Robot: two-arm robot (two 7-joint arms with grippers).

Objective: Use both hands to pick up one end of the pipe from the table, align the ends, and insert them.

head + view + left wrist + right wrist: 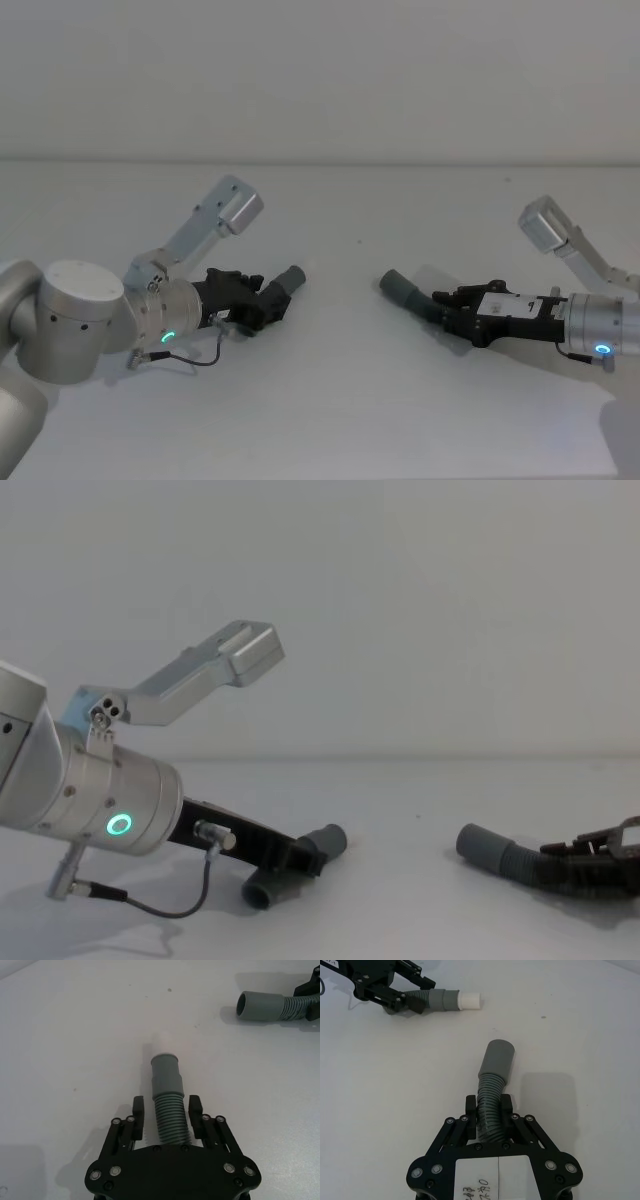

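Two dark grey ribbed pieces of pipe lie on the white table. The left piece ends in a smooth cuff with a white spigot tip. My left gripper straddles its ribbed part, with a thin gap at one finger, so it is open. The right piece has an open cuff that faces the left one. On its ribs my right gripper is shut. The two ends are well apart.
In the chest view the left piece's rear end rests on the table near the left gripper. The right piece lies low at the right. White table stretches between and in front of the arms, and a plain wall stands behind.
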